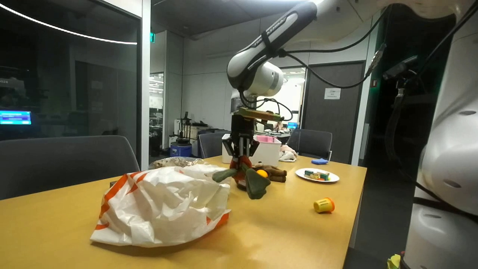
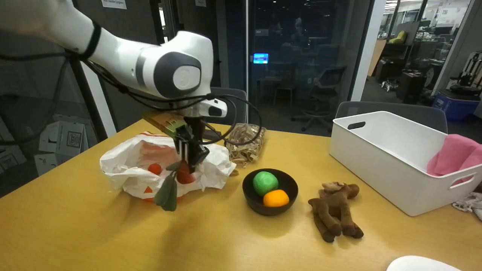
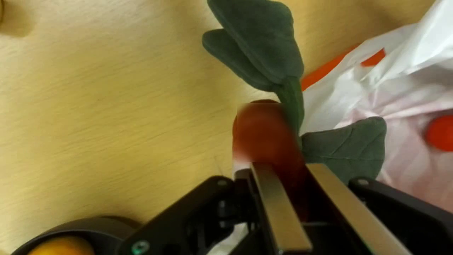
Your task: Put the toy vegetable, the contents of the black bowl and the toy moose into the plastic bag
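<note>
My gripper (image 1: pixel 244 152) is shut on the toy vegetable (image 2: pixel 167 190), a red body with grey-green leaves, and holds it above the table, leaves hanging down. In the wrist view the red body lies between the fingers (image 3: pixel 279 166). The white plastic bag (image 1: pixel 160 209) lies beside the vegetable; its open mouth shows in an exterior view (image 2: pixel 126 175), with a red ball (image 2: pixel 155 168) inside. The black bowl (image 2: pixel 249 199) holds a green ball (image 2: pixel 263 181) and an orange ball (image 2: pixel 276 198). The brown toy moose (image 2: pixel 333 210) lies on its side past the bowl.
A white bin (image 2: pixel 376 180) with pink cloth (image 2: pixel 455 154) stands beyond the moose. A white plate (image 1: pixel 300 172) with small blocks and a tipped yellow cup (image 1: pixel 323 205) are on the table. A clear bag of crinkled filling (image 2: pixel 246 145) lies behind the plastic bag.
</note>
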Action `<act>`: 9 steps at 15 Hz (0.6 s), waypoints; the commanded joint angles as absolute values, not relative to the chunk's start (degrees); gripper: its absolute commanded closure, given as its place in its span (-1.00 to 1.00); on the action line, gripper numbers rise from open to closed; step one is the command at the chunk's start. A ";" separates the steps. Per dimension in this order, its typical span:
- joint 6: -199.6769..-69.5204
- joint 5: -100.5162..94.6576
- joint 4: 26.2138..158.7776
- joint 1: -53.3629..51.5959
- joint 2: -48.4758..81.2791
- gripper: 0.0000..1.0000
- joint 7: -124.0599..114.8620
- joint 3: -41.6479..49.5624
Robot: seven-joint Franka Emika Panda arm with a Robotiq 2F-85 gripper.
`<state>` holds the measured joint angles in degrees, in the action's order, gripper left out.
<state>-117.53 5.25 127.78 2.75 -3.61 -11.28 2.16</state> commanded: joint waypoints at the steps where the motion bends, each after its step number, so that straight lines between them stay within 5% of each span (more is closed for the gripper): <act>1: -112.81 4.14 127.42 0.01 -5.86 0.83 -8.76 -0.55; 9: -120.09 -6.16 126.59 -4.43 -0.86 0.85 -3.15 -5.20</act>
<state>-117.10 -0.76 127.89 -3.13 -2.48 -4.17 -3.88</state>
